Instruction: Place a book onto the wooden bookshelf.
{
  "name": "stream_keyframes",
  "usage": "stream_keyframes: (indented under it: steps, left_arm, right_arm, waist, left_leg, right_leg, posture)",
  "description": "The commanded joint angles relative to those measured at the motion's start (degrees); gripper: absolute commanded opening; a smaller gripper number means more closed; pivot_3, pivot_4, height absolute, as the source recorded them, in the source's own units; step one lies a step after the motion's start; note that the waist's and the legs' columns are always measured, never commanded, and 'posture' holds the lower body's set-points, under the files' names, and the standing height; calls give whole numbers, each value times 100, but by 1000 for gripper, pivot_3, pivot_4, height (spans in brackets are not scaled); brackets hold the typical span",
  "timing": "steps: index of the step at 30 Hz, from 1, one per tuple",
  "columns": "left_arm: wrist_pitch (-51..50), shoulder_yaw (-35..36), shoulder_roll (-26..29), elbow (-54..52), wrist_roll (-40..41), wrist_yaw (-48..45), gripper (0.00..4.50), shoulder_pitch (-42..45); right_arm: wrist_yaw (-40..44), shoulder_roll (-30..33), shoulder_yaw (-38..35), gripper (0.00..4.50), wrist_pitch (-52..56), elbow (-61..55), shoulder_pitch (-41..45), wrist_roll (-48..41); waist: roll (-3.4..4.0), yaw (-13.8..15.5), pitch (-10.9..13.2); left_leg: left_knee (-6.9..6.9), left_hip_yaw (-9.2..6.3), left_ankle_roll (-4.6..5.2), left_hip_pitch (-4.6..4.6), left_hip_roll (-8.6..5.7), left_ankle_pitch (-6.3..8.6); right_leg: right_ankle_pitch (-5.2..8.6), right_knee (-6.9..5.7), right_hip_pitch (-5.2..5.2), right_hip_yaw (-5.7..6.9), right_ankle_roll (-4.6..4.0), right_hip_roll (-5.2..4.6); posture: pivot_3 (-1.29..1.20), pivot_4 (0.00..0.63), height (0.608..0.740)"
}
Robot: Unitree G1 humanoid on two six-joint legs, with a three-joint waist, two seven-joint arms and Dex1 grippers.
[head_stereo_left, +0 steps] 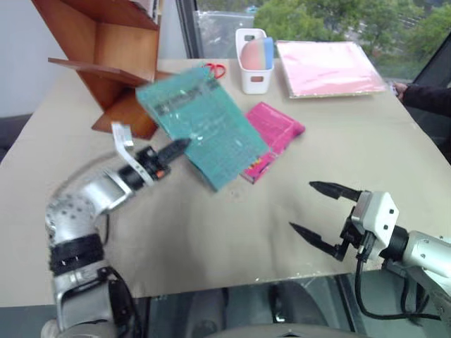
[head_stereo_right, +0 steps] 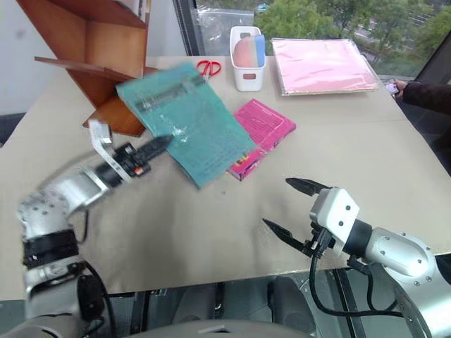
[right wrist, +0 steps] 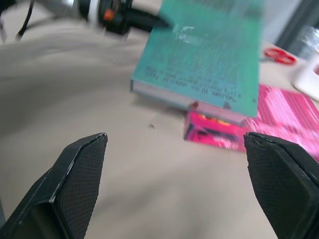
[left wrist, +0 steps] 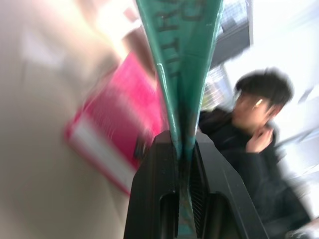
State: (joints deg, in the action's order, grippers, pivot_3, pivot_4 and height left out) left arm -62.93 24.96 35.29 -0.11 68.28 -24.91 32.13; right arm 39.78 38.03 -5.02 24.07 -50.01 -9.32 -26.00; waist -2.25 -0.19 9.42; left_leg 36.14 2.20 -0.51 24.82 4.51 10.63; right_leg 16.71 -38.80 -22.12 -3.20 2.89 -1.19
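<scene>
The counter (head_stereo_left: 211,239), covered in a plain beige sheet, carries everything here. At its far left corner stands the wooden bookshelf (head_stereo_left: 106,49), reddish-brown, its boards set at slants. On the far right of the counter lies a flat pink folder in a clear sleeve (head_stereo_left: 330,67).

The book (head_stereo_left: 204,127), thick and teal-green with a glossy cover, is tilted in the air just in front of the bookshelf's lowest boards, one corner toward the shelf; whether it touches the wood cannot be told. The left end effector (head_stereo_left: 176,148) is clenched on the book's near edge, its black fingers (left wrist: 159,199) pinching the cover from both sides.

Beside the book, partly under its lower corner, a smaller bright pink book (head_stereo_left: 273,137) lies flat on the counter. A white plastic bin (head_stereo_left: 254,60) stands behind it, holding a pink and a blue item. Red-handled scissors (head_stereo_left: 215,69) lie left of the bin.

The right end effector (head_stereo_left: 324,215) hangs released over the near right counter, jaws spread wide, holding nothing.

A person in dark clothing (left wrist: 254,144) shows in the left wrist view; a dark sleeve (head_stereo_left: 426,95) reaches the counter's far right edge.
</scene>
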Motion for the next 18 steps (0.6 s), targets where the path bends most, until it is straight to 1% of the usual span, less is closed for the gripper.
stream_keyframes:
  steps: [1, 2, 3, 4, 5, 6, 8, 10, 12, 14, 16, 18]
  left_arm:
    - [355, -729, 776, -1349, -368, -1067, 10, 958]
    - [751, -1087, 1067, -1560, -890, -1421, 10, 1122]
    - [1522, -1608, 1453, -1690, -1787, -1868, 10, 1261]
    - [2715, -2250, 1911, -1652, -3052, -2302, 10, 1342]
    - [3586, -2692, 2213, -1577, -3932, -2601, 10, 1393]
    - [4540, -3085, 2440, -1107, -4845, -2731, 10, 1683]
    - [6228, -3498, 2730, 38, -6103, -2977, 10, 2475]
    - [7382, -3737, 2959, 1064, -6821, -3329, 10, 3219]
    - [8178, -3948, 3228, 2100, -7421, -3688, 10, 3913]
    - [8694, -4067, 3412, 2964, -7875, -3887, 10, 4388]
    - [9096, -4248, 3550, 3707, -8507, -3745, 10, 4719]
    - [9416, -4332, 3542, 4246, -8906, -3623, 10, 4950]
  right_arm:
    - [48, -2, 2, 4500, -170, -33, 158, -71]
    - [49, -13, 8, 4500, -179, -6, 218, -85]
    - [61, -18, 27, 4500, -184, 86, 352, -91]
    - [75, -43, 79, 4500, -189, 285, 597, -82]
    - [87, -59, 118, 4500, -192, 431, 773, -74]
    - [86, -90, 174, 4500, -183, 589, 965, -58]
    - [92, -170, 277, 4500, -212, 789, 1216, -42]
    - [112, -227, 361, 4500, -244, 898, 1333, -17]
    - [141, -273, 441, 4500, -301, 984, 1394, 31]
    - [163, -315, 503, 4500, -386, 1067, 1431, 77]
    - [150, -362, 550, 4500, -428, 1108, 1477, 104]
    - [145, -396, 594, 4500, -436, 1122, 1515, 110]
  waist:
    - [-17, 40, 10]
    - [-13, 36, 8]
    - [-12, 31, 7]
    - [1, -14, 3]
    - [27, -27, -9]
    - [45, -40, -17]
    - [52, -36, -8]
    - [35, -35, 5]
    - [31, -47, 7]
    - [35, -53, 5]
    - [35, -41, 5]
    - [34, -30, 6]
  left_leg:
    - [3, 0, 0, 3, -3, 0]
    - [0, 4, 1, 9, -4, 2]
    - [-3, 11, 6, 6, -8, 5]
    - [-13, 17, 8, 1, -15, 6]
    - [-33, 31, 8, -9, -17, 6]
    - [-47, 37, 9, -12, -19, 5]
    - [-63, 41, 9, -23, -21, 3]
    - [-67, 28, 9, -8, -14, 1]
    - [-71, 33, 9, 22, -7, 2]
    - [-67, 43, 10, 61, -7, 3]
    - [-64, 52, 1, 112, -9, -2]
    - [-63, 51, -3, 125, -8, -4]
  right_leg:
    - [3, 0, -1, 2, -4, -4]
    - [4, 16, 2, -1, -8, -6]
    - [2, 20, 2, -4, -5, -11]
    - [0, 23, 4, -8, 1, -17]
    - [-1, 40, 4, -20, 2, -18]
    - [-2, 51, 5, -25, 2, -19]
    - [-1, 48, 2, -36, 2, -11]
    - [-1, 41, -18, -39, -1, 11]
    - [-1, 43, -53, -48, -1, 20]
    - [-1, 50, -88, -55, 3, 18]
    - [-1, 56, -133, -59, 6, 12]
    - [1, 64, -144, -53, 9, 11]
  posture:
    - [0, 150, 740]
    - [0, 150, 740]
    - [0, 150, 740]
    - [0, 150, 740]
    - [0, 150, 740]
    - [0, 150, 740]
    - [0, 150, 740]
    - [0, 150, 740]
    - [0, 150, 740]
    - [0, 150, 740]
    - [0, 150, 740]
    - [0, 150, 740]
